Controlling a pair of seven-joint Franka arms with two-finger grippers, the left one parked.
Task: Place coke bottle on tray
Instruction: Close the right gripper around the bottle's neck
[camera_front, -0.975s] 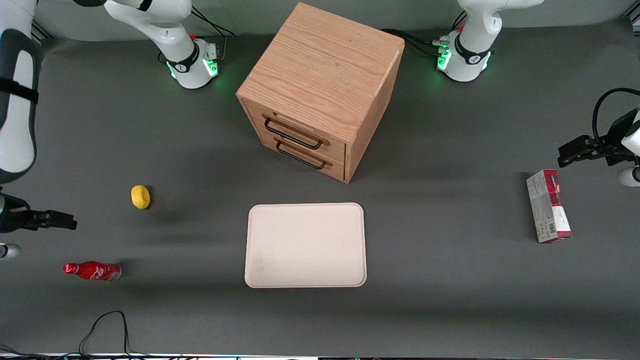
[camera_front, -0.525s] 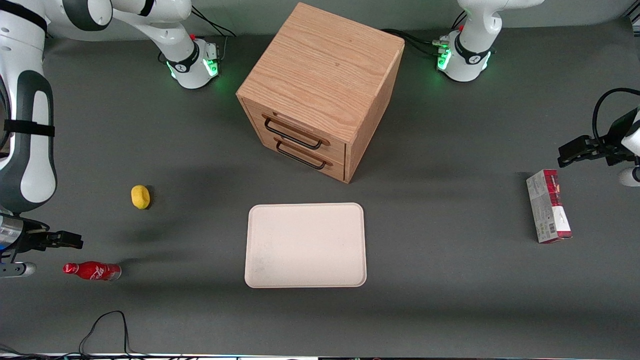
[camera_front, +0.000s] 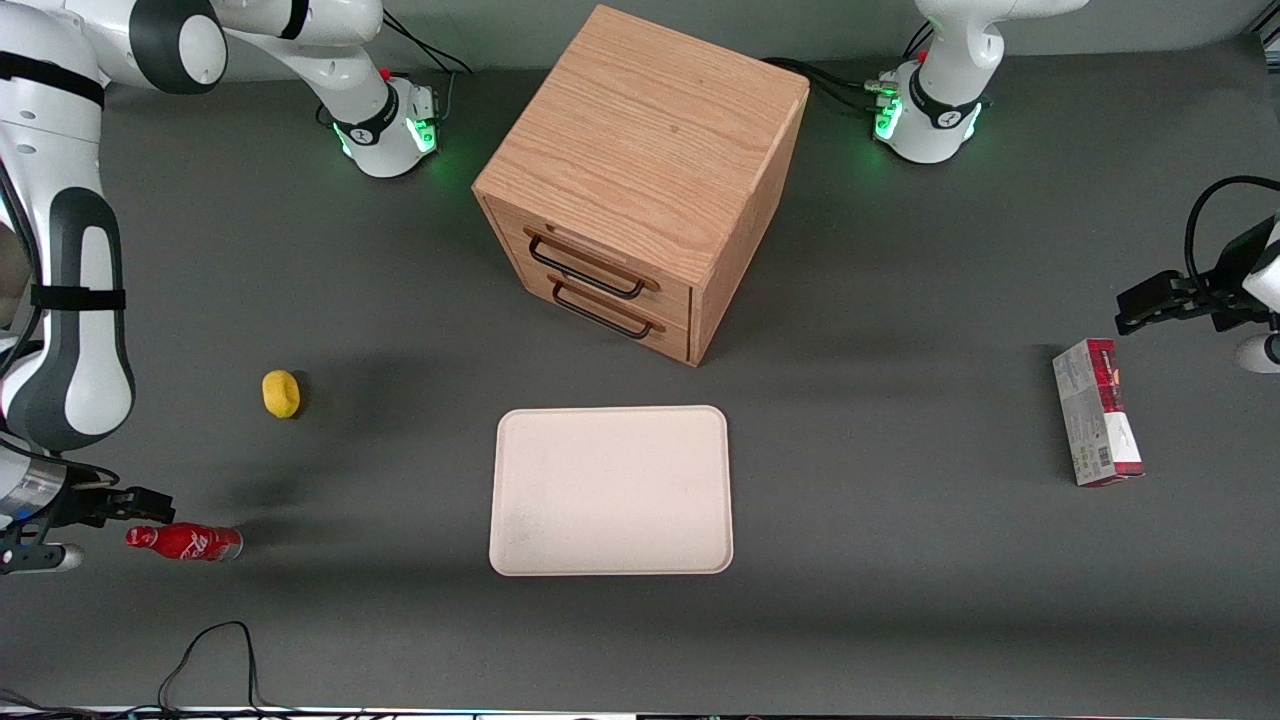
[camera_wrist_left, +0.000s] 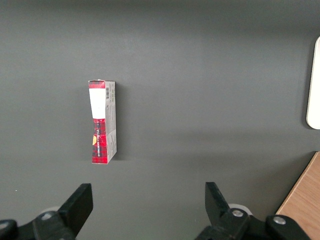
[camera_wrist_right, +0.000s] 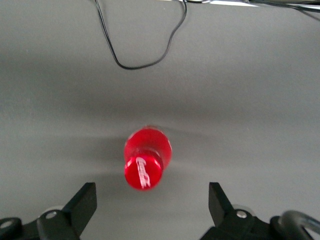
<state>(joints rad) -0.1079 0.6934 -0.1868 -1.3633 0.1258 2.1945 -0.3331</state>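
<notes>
The coke bottle, small and red with a white script logo, stands upright on the grey table toward the working arm's end. In the right wrist view the coke bottle shows cap-first. My right gripper is open and empty, well above the table near the bottle's cap end. In the right wrist view the gripper has its fingers wide apart on either side of the cap, not touching it. The cream-pink tray lies bare mid-table, in front of the cabinet.
A wooden drawer cabinet stands farther from the front camera than the tray. A yellow lemon lies farther from the camera than the bottle. A red-and-grey carton lies toward the parked arm's end. A black cable loops near the table's front edge.
The right arm has swung nearer the front camera. Its gripper came down toward the bottle's cap end. The bottle has not moved.
</notes>
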